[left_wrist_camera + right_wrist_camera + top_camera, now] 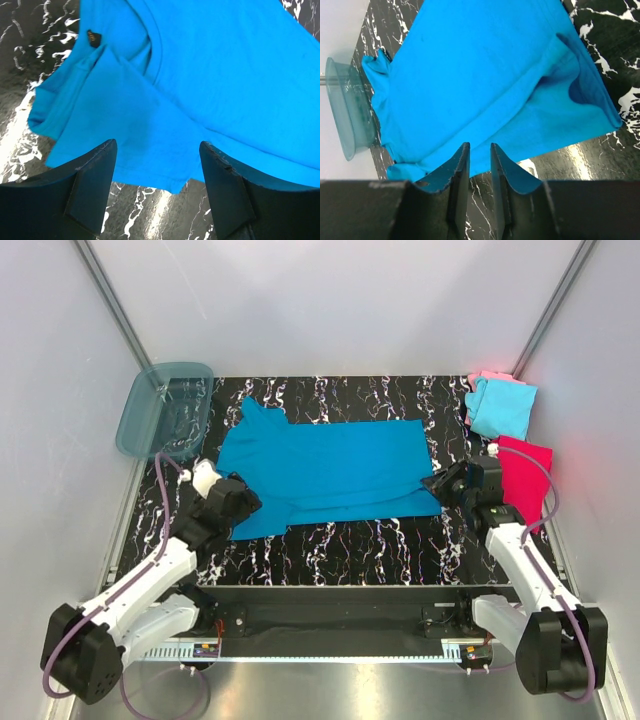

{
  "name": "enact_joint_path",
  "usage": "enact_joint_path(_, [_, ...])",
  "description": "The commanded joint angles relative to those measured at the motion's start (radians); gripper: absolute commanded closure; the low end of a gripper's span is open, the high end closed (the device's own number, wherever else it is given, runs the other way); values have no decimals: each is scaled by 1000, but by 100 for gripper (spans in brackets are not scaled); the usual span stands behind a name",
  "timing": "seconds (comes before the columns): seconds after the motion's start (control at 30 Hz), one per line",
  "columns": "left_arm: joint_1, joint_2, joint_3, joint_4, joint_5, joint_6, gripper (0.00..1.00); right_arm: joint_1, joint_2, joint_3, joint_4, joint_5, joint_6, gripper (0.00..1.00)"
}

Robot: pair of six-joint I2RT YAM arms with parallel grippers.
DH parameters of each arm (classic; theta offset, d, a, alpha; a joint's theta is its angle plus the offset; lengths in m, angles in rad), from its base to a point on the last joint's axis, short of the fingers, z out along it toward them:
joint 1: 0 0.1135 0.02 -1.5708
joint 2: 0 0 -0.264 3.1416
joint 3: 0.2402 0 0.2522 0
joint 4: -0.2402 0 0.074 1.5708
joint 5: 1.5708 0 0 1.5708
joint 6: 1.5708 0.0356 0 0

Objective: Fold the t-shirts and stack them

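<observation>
I am holding my left fingers (250, 504) wide open at the teal-blue t-shirt's (330, 465) 7 o'clock edge. My right fingers (438, 483) are sitting slightly parted and empty at its 4 o'clock corner. Bare desk (350, 550) is showing at 6 o'clock.

teal-blue t-shirt (325, 470) lies spread on the marbled table (350, 540) (left pincer (246, 503) and right pincer (438, 485) at its near corners).

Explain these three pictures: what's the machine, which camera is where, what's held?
Two robot arms bolted at the near table edge, each ending in a two-finger gripper. The wide picture looks down from above and behind them; the other two come from wrist cameras. A large teal-blue t-shirt lies spread mid-table, a translucent tub far left, a light cyan shirt, a pink shirt and a red shirt at the right. The left gripper stands wide open at the shirt's edge; the right gripper has fingers narrowly apart, nothing between. Nothing is held.
</observation>
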Motion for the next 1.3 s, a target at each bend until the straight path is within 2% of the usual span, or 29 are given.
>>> enact_joint_path(0.0, [-5,22,84,97,30,50,28,2,2,105,-5,18,-32,69])
enact_joint_path(0.13, [-7,15,87,86,56,52,28,2,31,162,-80,14,-55,69])
enact_joint_path(0.3, [-48,-23,-73,121,53,-25,29,2,-9,78,-60,27,-49,69])
enact_joint_path(0.47, [-138,-39,-172,120,35,-111,32,2,-3,41,-59,40,-75,69])
enact_joint_path(0.6, [-258,-71,-201,40,-37,-198,32,2,-9,27,-56,47,-86,69])
enact_joint_path(0.7, [-284,-100,-219,8,-61,-219,32,2,-2,21,-54,49,-92,69])
enact_joint_path(0.87, [-287,-117,-241,-6,-84,-230,32,2,5,6,-40,40,-95,69])
enact_joint_path(1.13, [-289,-48,-227,-6,-123,-236,32,2,-26,-25,-13,6,-92,69])
enact_joint_path(1.27, [-287,-22,-219,-29,-179,-262,29,2,-40,-36,-16,1,-100,69])
